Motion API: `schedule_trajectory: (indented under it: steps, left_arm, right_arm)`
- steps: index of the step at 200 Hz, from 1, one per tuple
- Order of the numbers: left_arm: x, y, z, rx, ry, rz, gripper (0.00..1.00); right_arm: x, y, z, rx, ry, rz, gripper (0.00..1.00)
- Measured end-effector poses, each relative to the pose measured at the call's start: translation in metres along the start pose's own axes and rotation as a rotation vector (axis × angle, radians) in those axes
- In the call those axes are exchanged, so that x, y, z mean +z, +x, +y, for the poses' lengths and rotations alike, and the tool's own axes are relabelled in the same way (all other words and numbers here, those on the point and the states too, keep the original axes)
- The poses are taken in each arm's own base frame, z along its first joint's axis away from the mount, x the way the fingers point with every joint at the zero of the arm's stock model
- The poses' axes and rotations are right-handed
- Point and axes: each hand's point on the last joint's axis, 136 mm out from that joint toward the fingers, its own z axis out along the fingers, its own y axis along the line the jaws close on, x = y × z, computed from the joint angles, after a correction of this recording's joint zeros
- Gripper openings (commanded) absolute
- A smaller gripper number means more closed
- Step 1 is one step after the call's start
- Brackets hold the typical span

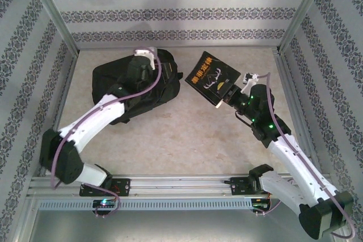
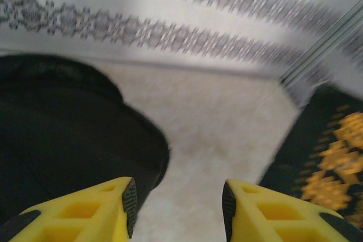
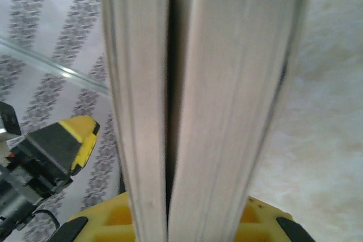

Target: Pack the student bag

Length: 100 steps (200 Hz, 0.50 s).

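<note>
The student bag (image 1: 127, 86) is a large black soft backpack lying on the left half of the table, and it appears as a dark mass (image 2: 62, 140) in the left wrist view. My left gripper (image 1: 154, 60) hovers over the bag's right end, open (image 2: 178, 202), with nothing but bare table between its yellow fingers (image 2: 108, 211). My right gripper (image 1: 224, 96) is shut on one book held above the table. The book (image 1: 212, 76) has a black cover with yellow print. Its pale page edges (image 3: 238, 111) stand upright between the yellow fingers (image 3: 266, 222).
Patterned walls and aluminium frame posts (image 1: 54, 18) close in the table on three sides. A metal rail (image 1: 181, 182) runs along the near edge between the arm bases. Bare beige tabletop (image 1: 187, 140) lies between the bag and the right arm.
</note>
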Motion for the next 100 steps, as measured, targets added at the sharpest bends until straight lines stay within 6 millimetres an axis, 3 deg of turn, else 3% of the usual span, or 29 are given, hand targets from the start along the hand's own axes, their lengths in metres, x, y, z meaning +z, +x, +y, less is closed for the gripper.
schedule_trajectory:
  steps: [16,32,66,100]
  left_arm:
    - [0.028,0.019,0.006,0.055,-0.040,0.096,0.53]
    - [0.049,0.024,0.006,0.086,-0.059,0.144,0.62]
    - [0.088,0.023,0.000,0.130,-0.064,0.189,0.63]
    - [0.118,0.037,0.008,0.165,-0.107,0.234,0.59]
  right_arm:
    - [-0.004,-0.001,-0.013,-0.010,0.048,0.000,0.00]
    - [-0.008,0.001,-0.020,-0.023,0.076,0.011,0.00]
    - [-0.017,0.003,-0.027,-0.050,0.098,0.011,0.00]
    - [-0.025,0.004,-0.040,-0.054,0.131,0.004,0.00]
